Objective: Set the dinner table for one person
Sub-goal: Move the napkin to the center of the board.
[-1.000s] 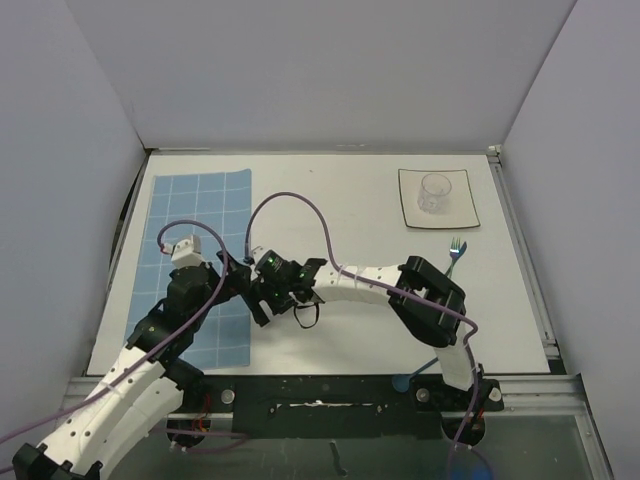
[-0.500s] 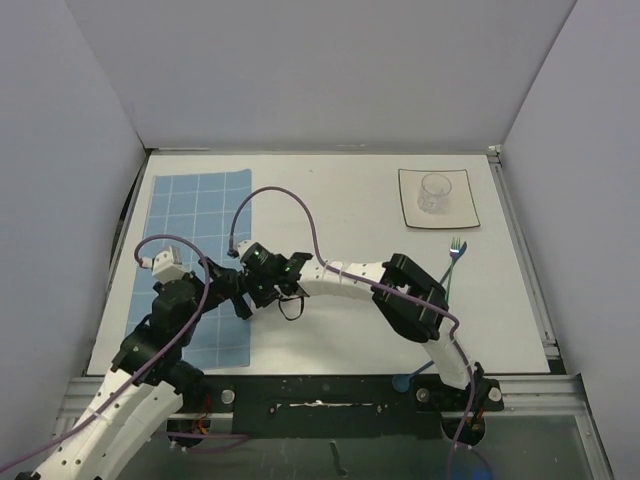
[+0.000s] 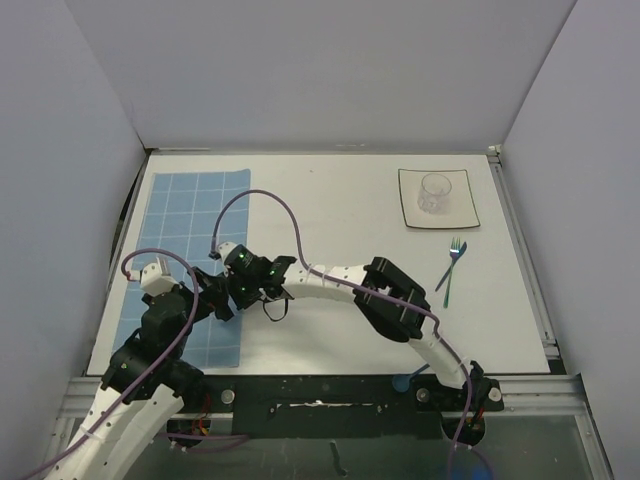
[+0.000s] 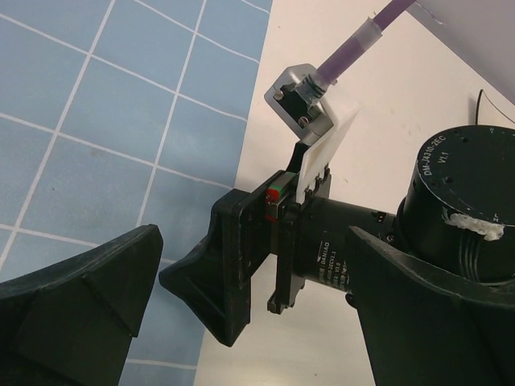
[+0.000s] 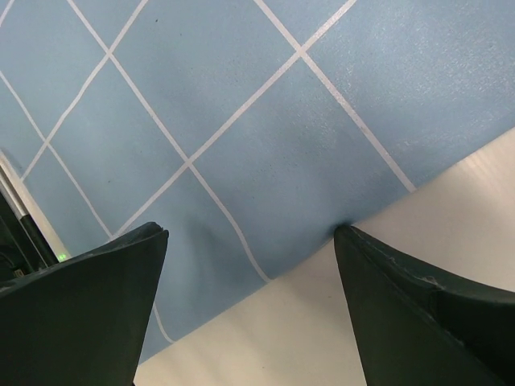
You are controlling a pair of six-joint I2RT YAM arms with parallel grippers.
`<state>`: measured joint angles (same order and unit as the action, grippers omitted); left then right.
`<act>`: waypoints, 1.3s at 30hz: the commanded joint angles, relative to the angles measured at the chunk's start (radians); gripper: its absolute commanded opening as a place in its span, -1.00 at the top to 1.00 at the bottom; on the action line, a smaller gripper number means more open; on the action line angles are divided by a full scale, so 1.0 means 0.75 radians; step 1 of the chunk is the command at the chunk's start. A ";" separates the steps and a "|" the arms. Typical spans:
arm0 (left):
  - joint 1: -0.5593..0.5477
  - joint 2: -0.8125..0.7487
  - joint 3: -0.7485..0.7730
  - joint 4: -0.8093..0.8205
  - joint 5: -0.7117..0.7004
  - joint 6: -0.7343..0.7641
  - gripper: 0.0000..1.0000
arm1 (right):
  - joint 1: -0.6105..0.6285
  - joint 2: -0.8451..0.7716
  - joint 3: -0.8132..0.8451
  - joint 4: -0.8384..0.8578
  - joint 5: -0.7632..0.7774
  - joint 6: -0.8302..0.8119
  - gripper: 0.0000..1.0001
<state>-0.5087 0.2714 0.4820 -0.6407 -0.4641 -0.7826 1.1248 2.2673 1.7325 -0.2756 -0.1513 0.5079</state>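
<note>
Blue grid mat (image 3: pixel 190 210) lay flat on the left part of the white table (image 3: pixel 340 200), which filled the walled workspace under everything else. Both arms met at the mat's right edge, near end.

Right gripper (image 5: pixel 251 241): jaws wide, nothing between them. It sat low over the mat edge with 1 finger (image 5: pixel 88 305) above the blue and the other (image 5: pixel 418 314) above bare table. The mat edge ran right up to that second fingertip; couldn't tell whether they touched.

Left gripper (image 3: pixel 208 300): jaws also wide, holding nothing. In its wrist view the right arm's wrist housing sat in the gap between the 2 fingers, over the mat-table boundary. Contact between the 2 grippers couldn't be judged.

Far right of the table: square plate (image 3: pixel 462 210) with a clear glass (image 3: pixel 434 190) standing on it. Fork (image 3: pixel 452 268) lay just on the near side of the plate, apart from it, tines toward it. All 3 were well apart from the mat.
</note>
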 commanded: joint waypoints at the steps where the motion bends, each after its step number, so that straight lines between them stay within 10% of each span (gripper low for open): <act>1: 0.003 -0.022 0.056 -0.022 -0.036 -0.006 -0.95 | 0.026 0.052 0.023 -0.026 -0.008 0.019 -0.71; 11: 0.003 -0.005 0.049 0.016 -0.002 -0.003 -0.95 | 0.059 0.028 0.035 -0.127 0.221 -0.002 0.96; 39: 0.003 0.076 0.024 0.118 0.080 -0.007 -0.95 | -0.132 -0.323 -0.373 -0.216 0.525 0.004 1.00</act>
<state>-0.5087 0.3099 0.4824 -0.6296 -0.4210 -0.7830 1.0084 2.0468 1.4231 -0.4126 0.2066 0.5350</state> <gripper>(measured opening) 0.973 0.020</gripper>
